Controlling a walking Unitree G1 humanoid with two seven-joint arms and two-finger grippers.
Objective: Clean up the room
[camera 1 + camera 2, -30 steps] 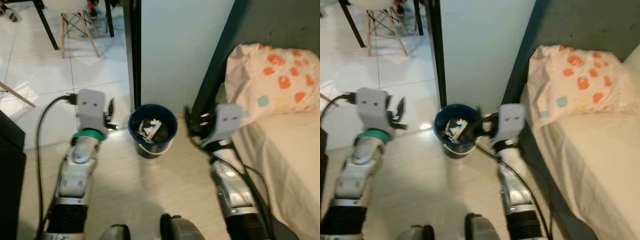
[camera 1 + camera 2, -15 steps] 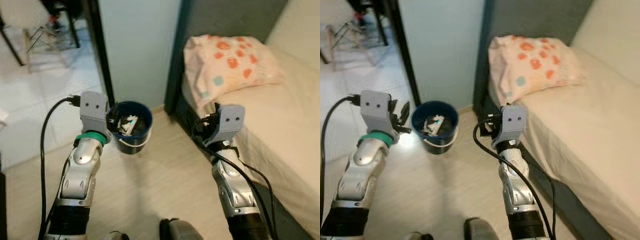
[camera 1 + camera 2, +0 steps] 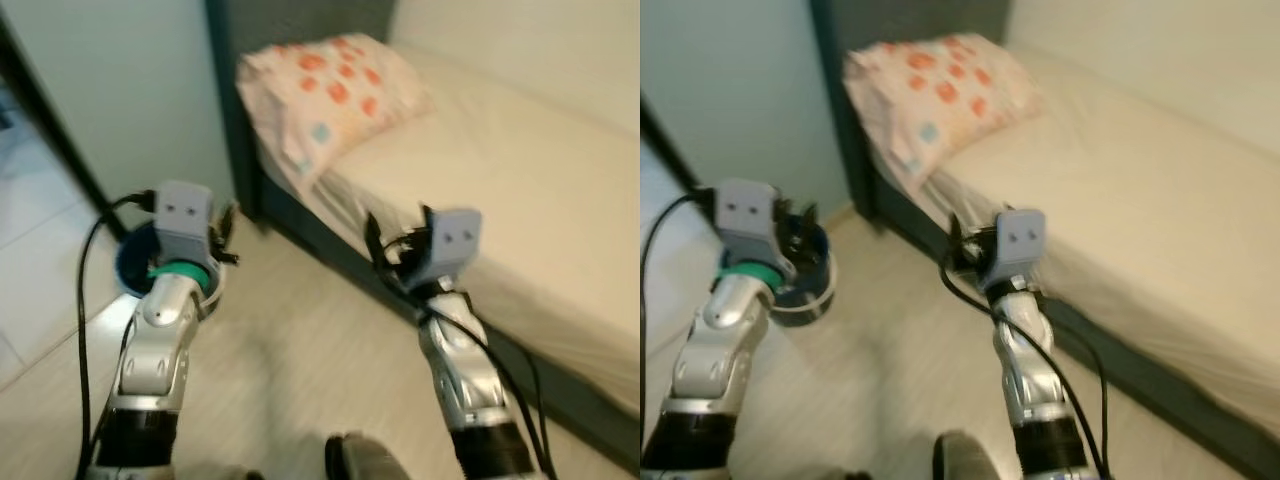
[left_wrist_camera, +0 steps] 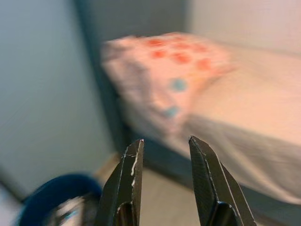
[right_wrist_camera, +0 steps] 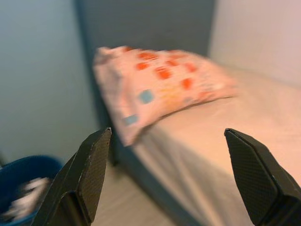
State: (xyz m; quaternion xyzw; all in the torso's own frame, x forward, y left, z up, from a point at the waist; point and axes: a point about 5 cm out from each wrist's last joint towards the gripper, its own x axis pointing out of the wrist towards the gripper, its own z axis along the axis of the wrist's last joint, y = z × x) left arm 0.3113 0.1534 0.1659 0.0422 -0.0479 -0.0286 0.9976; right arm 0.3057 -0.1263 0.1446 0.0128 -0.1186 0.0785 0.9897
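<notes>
A blue bucket (image 3: 128,272) holding white scraps stands on the floor at the left, half hidden behind my left wrist. My left gripper (image 3: 223,232) is held well above and short of the bucket, fingers a little apart and nothing between them (image 4: 164,146). My right gripper (image 3: 393,248) is held out in front of the dark bed frame (image 3: 335,252), wide open and empty (image 5: 167,134). A pink pillow (image 3: 330,85) with orange spots lies at the head of the bed (image 3: 520,170). The views are blurred.
The bed with its beige sheet takes up the right side, its edge close to my right arm. A pale blue wall (image 3: 120,90) and a dark post stand behind the bucket. Light wooden floor (image 3: 300,370) runs between my arms.
The whole picture has swung to the right: the bucket now sits at the far left and the bed fills the right. Both arms keep the same raised pose.
</notes>
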